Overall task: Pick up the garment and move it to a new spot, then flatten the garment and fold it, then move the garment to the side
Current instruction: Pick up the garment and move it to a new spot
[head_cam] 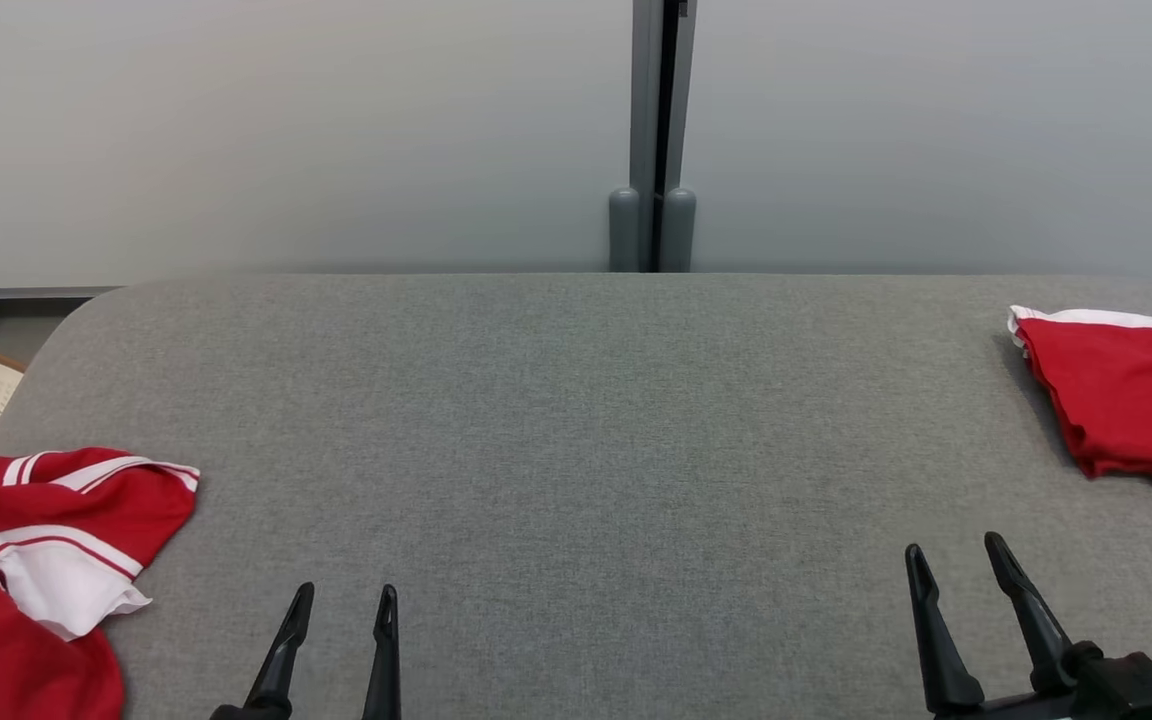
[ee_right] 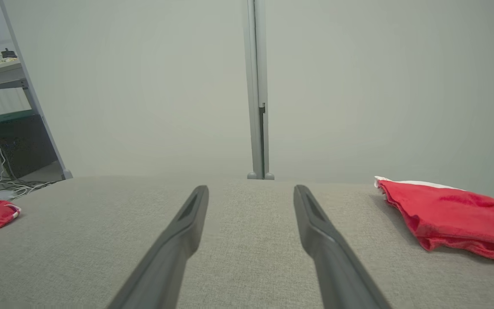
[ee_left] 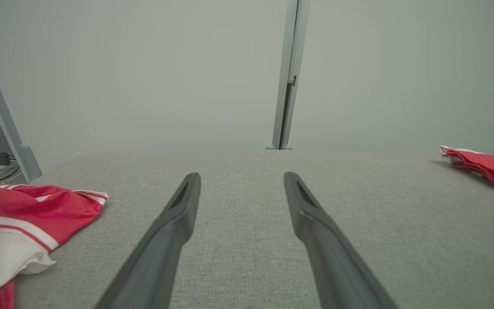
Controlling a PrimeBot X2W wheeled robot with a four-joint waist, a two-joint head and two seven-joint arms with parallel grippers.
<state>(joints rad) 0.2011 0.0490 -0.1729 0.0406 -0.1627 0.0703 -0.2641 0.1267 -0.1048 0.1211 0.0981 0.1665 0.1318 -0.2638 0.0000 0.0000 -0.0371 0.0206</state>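
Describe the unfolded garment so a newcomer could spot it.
On the grey table, look to the near left corner, beside the left gripper. The crumpled garment there shows white stripes and a white panel, unlike the folded garment at the far right.

The head camera is looking forward and down from above and behind the left gripper (head_cam: 341,610) and right gripper (head_cam: 956,555). Each wrist camera is sitting low, close over the table (head_cam: 576,420), facing straight ahead of its gripper. All three views are sharing the tabletop and the post (head_cam: 652,130) ahead of the grippers.
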